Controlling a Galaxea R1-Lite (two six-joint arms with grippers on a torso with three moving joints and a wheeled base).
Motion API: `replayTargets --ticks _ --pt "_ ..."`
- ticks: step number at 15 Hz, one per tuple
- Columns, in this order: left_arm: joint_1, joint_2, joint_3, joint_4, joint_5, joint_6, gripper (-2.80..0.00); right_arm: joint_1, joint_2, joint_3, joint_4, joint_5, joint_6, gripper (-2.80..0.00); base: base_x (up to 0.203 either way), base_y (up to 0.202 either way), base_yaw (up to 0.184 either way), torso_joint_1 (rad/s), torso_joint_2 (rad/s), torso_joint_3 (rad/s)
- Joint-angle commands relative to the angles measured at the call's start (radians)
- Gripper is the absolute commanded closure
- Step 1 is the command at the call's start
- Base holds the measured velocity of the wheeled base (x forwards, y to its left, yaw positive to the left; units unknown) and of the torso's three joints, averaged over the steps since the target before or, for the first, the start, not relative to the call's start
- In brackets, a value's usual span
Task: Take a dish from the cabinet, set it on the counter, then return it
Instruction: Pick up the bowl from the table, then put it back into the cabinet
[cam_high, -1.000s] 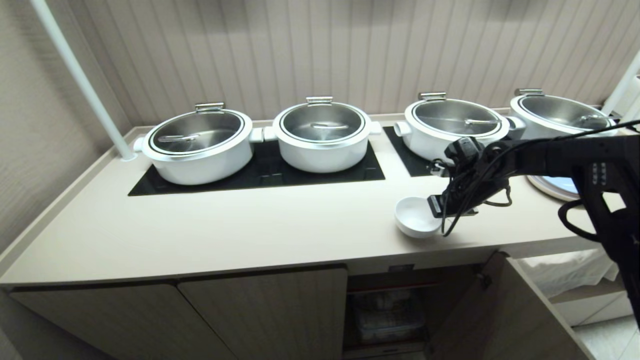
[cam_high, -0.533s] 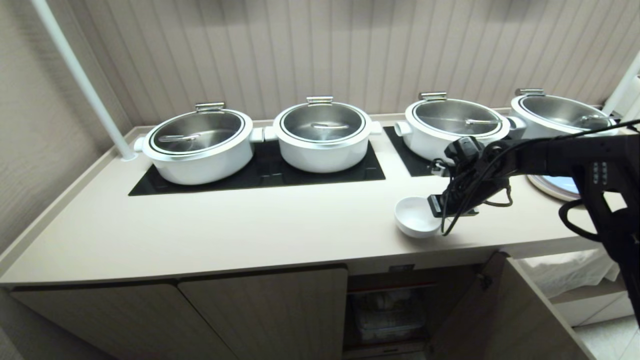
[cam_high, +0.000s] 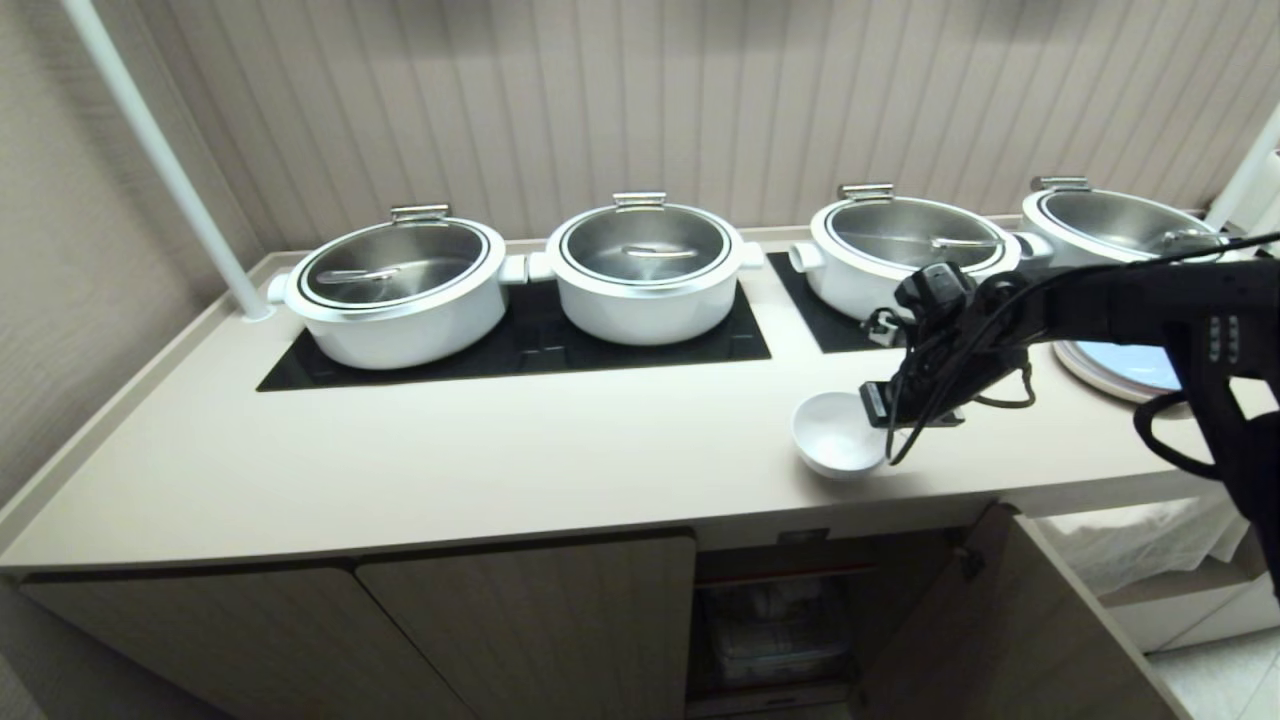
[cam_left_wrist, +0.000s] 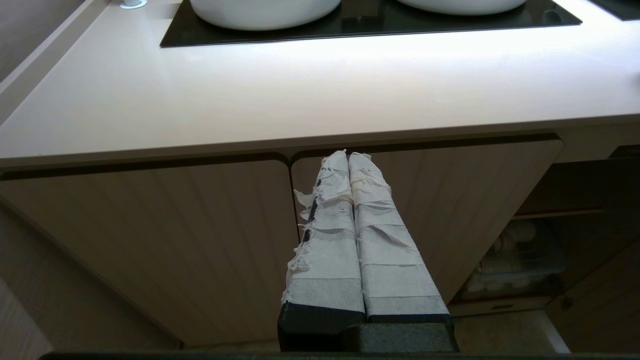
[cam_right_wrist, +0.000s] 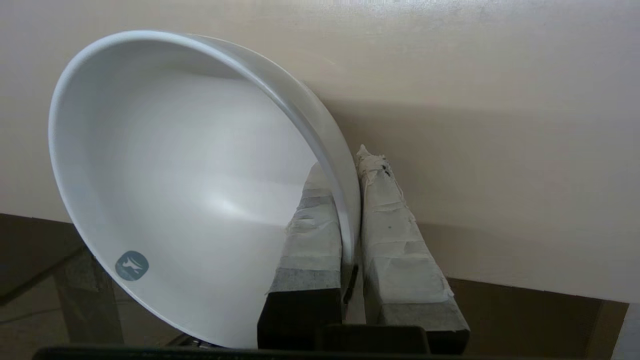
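Observation:
The dish (cam_high: 838, 432), a small white bowl, is low over the counter (cam_high: 500, 450) near its front edge, tilted; I cannot tell whether it rests on the surface. My right gripper (cam_high: 880, 405) reaches in from the right. In the right wrist view this gripper (cam_right_wrist: 345, 165) is shut on the rim of the dish (cam_right_wrist: 190, 190), one finger inside and one outside. The cabinet (cam_high: 520, 620) lies below, with its right door (cam_high: 960, 620) swung open. My left gripper (cam_left_wrist: 348, 156) is shut and empty, parked in front of the closed cabinet doors (cam_left_wrist: 150, 240).
Several large white pots with steel lids (cam_high: 400, 290) stand on black glass panels (cam_high: 520, 350) along the back. A white pole (cam_high: 170, 170) rises at the back left. A clear bin (cam_high: 770, 630) sits inside the open compartment. A round white rim (cam_high: 1120, 375) lies behind my right arm.
My right arm has risen slightly, still gripping the dish, which has barely shifted. The left arm has not moved.

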Motion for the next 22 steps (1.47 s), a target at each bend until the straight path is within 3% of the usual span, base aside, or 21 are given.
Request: replayTargets --ticks 1,10,14,22 --pt "0.000 0.000 0.000 0.000 0.000 0.000 0.00 0.001 -0.024 0.004 0.002 0.002 0.023 0.00 0.000 0.000 0.000 0.000 0.00 0.000" --pt "0.000 0.000 0.000 0.000 0.000 0.000 0.00 0.001 -0.140 0.123 0.003 -0.032 0.114 0.00 0.000 0.000 0.000 0.000 0.00 0.000" --pt "0.000 0.000 0.000 0.000 0.000 0.000 0.00 0.002 -0.210 0.232 -0.004 -0.034 0.118 0.00 0.000 0.000 0.000 0.000 0.00 0.000" --pt "0.000 0.000 0.000 0.000 0.000 0.000 0.00 0.039 -0.380 0.459 -0.018 -0.032 0.200 0.00 0.000 0.000 0.000 0.000 0.00 0.000"
